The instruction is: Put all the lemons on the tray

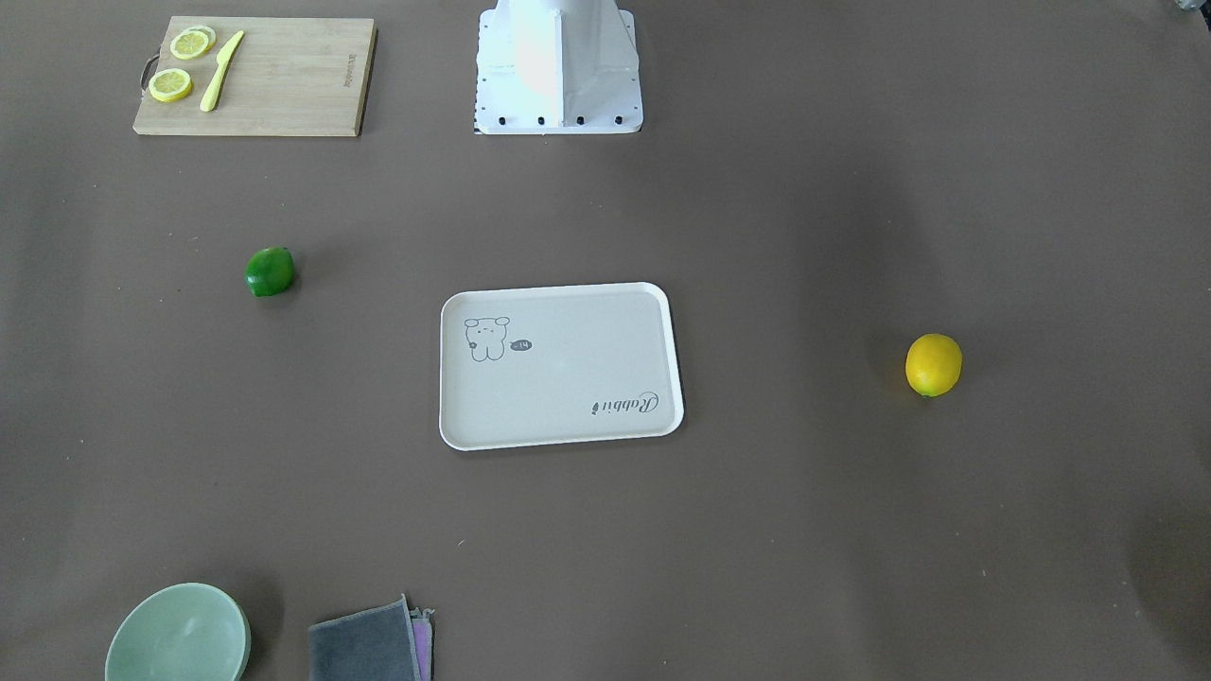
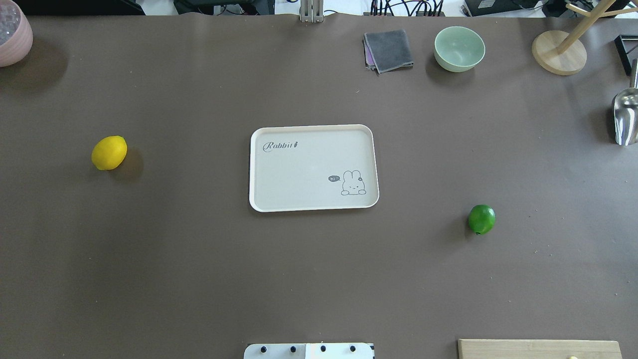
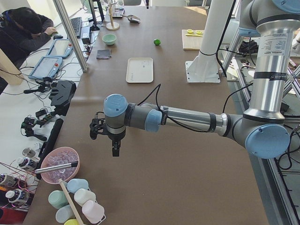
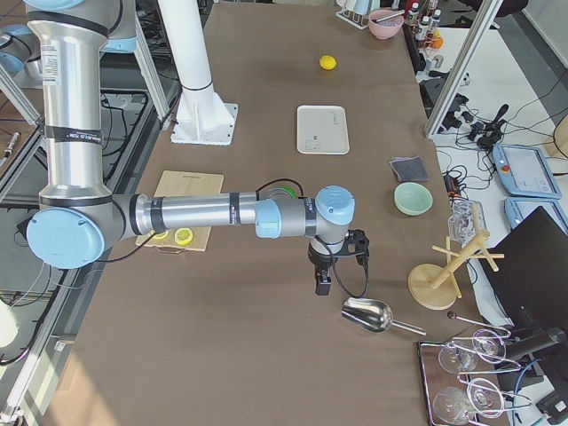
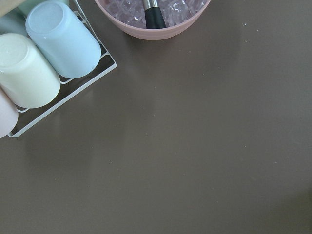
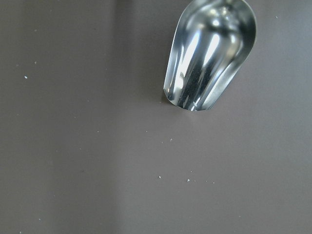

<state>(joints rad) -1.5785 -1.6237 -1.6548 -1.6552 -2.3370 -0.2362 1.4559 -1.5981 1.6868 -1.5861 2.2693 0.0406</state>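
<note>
The off-white tray (image 2: 309,169) lies flat mid-table with nothing on it; it also shows in the front view (image 1: 568,369). The yellow lemon (image 2: 109,152) rests on the table well left of the tray in the overhead view and right of it in the front view (image 1: 933,364). The dark green lemon (image 2: 481,219) rests to the tray's right and nearer the robot (image 1: 270,271). My left gripper (image 3: 115,150) hangs over the table's far left end. My right gripper (image 4: 322,286) hangs over the far right end. Both show only in side views, so I cannot tell whether they are open.
A bamboo cutting board (image 1: 284,80) holds lemon slices and a yellow knife. A green bowl (image 2: 459,48), grey cloth (image 2: 389,50), wooden stand (image 2: 558,52) and metal scoop (image 6: 209,53) sit at the right. A pink bowl (image 5: 151,19) and cups in a rack (image 5: 44,58) sit at the left end.
</note>
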